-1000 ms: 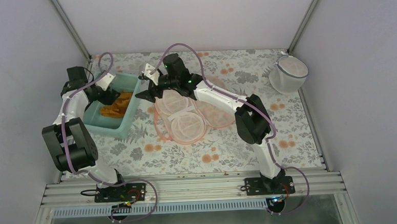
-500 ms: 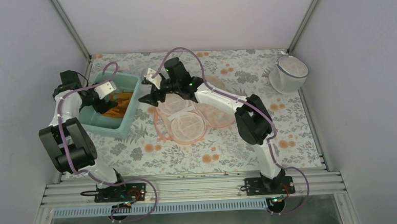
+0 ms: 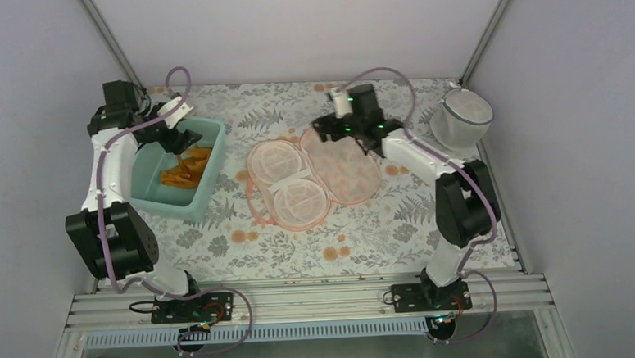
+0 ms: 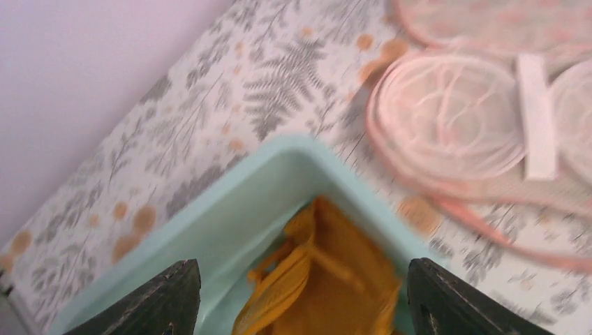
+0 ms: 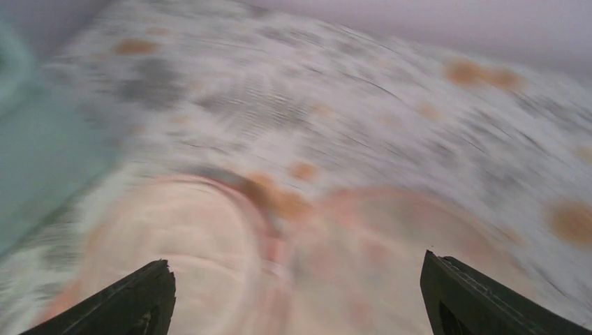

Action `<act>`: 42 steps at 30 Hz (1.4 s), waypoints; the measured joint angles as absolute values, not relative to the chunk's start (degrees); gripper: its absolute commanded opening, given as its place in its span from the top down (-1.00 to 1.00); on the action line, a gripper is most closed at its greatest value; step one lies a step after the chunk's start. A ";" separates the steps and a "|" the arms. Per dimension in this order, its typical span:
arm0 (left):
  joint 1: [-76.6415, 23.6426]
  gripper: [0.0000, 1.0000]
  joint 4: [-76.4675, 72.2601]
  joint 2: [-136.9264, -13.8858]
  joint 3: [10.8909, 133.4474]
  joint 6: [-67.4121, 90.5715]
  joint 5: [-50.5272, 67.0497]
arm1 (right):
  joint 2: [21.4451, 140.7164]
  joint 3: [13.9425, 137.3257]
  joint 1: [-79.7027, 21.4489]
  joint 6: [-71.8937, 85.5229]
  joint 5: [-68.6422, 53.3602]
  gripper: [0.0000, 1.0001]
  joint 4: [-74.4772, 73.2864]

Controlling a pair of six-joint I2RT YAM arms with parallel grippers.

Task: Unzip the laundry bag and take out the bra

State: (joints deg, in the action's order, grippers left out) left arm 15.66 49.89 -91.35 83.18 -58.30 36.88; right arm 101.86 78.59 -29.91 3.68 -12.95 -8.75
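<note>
The peach-pink laundry bag lies unzipped and spread flat in the middle of the table, its mesh domes facing up. It also shows in the left wrist view and, blurred, in the right wrist view. The orange bra lies inside the teal tub on the left, and the left wrist view shows the bra too. My left gripper hangs open and empty above the tub's far end, over the bra. My right gripper is open and empty above the bag's far edge.
A white mesh cylindrical basket stands at the far right. The tub's rim lies just below my left fingers. Grey walls and metal corner posts close in the back and both sides of the floral table.
My right arm has swung right, from the bag's left end to its far right part. My left gripper has risen out of the tub, with the bra left inside.
</note>
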 measured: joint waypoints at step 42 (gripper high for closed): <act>-20.60 -0.87 26.61 -92.16 51.62 -9.37 26.22 | 104.40 75.50 -9.61 0.45 -13.10 0.92 -20.03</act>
State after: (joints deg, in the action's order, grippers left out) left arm -20.60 26.61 -92.16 51.62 -9.37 26.22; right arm 104.40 75.50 -9.61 0.45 -13.10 -20.03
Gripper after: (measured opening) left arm 0.933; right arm 0.043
